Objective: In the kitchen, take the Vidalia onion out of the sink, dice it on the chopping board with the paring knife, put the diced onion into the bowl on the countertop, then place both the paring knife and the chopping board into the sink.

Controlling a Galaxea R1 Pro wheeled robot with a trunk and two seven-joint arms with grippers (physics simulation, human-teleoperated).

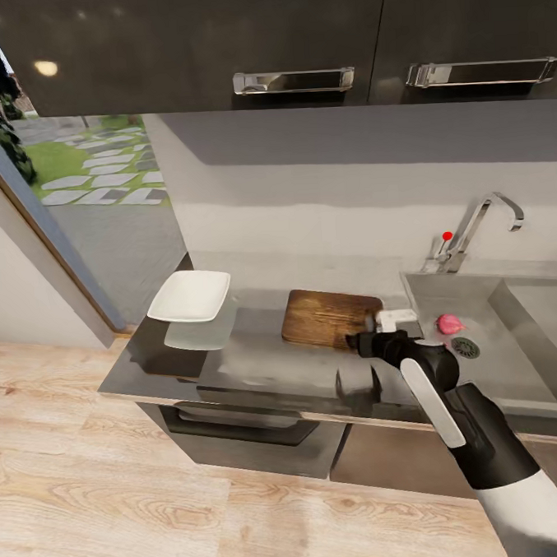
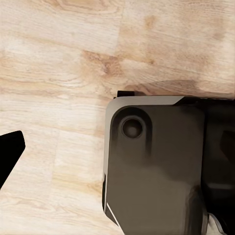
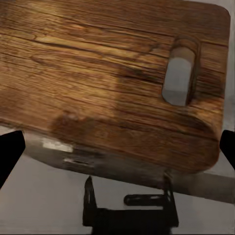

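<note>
The chopping board [image 1: 329,317] had its corner nearest the sink [image 1: 514,355] covered by the right gripper [image 1: 354,341], whose jaw state could not be judged. In the right wrist view the board's [image 3: 98,83] far end ran off the frame. The sink was cropped beyond the tap [image 1: 477,229]. The left gripper's finger [image 2: 9,154] appeared only as a dark sliver.

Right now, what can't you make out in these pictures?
- Paring knife: not identifiable on the chopping board or countertop in the head view.
- Right gripper: fingers hidden by its wrist, head view.
- Sink: right part cut off by the edge.
- Pink item in it: too small to identify.
</note>
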